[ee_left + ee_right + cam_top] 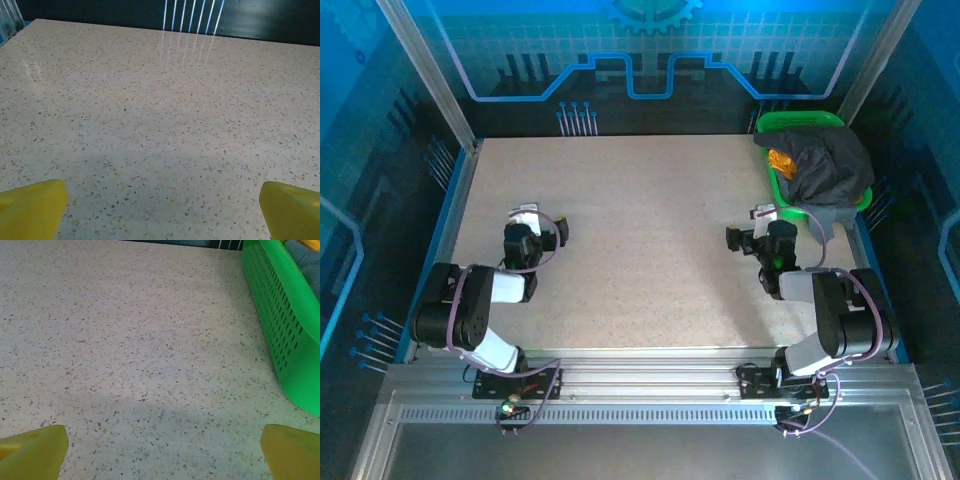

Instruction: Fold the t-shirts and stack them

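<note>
Heaped in green basket [798,120] at far-right desk [640,250] corner: t-shirts [825,165].
Spread wide, gripping nothing, low over desk: left fingers [30,210], right fingers [31,452].

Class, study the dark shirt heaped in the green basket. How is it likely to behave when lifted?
Probably floppy: the dark shirt lies crumpled, a part drooping over the basket rim, so it should sag when lifted. Likely light, since its folds look thin. It may drag the orange shirt lying against it along.
</note>
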